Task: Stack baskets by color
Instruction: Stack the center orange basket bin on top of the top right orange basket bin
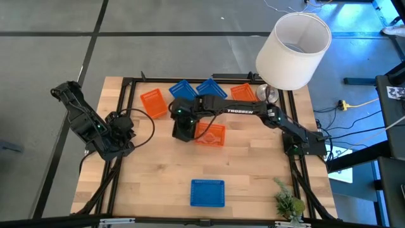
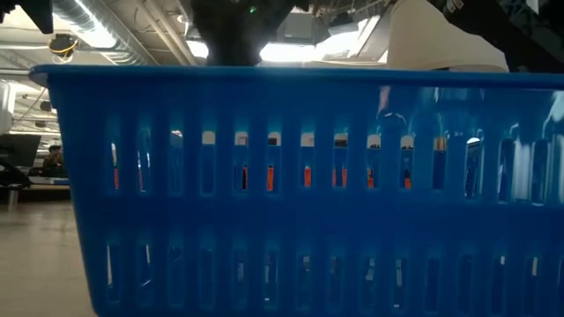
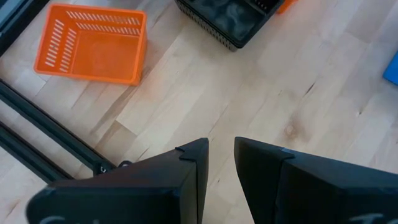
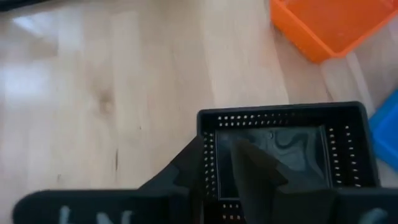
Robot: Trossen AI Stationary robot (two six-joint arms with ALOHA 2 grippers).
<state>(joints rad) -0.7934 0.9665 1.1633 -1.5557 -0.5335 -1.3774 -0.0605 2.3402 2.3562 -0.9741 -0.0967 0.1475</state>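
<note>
- Baskets lie across the bench [image 1: 158, 183]: one orange basket [image 1: 153, 104] at 11 o'clock, two blue baskets [image 1: 196, 90] at 12, another orange [image 1: 242, 92] at 1, a lone blue basket [image 1: 207, 192] at 6.
- Black basket [image 4: 280, 146] sits at centre, touching an orange basket [image 1: 213, 134].
- Right end effector [image 4: 219, 163] moves above the black basket, fingers parted, grasping nothing.
- Left end effector [image 3: 221, 152] waits at 9 o'clock, fingers slightly apart, grasping nothing.

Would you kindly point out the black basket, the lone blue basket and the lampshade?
black basket [image 4: 283, 149]: right wrist view, its floor.
lone blue basket [image 1: 207, 192]: high view, its floor.
lampshade [image 1: 288, 60]: high view, its outer wall.
</note>
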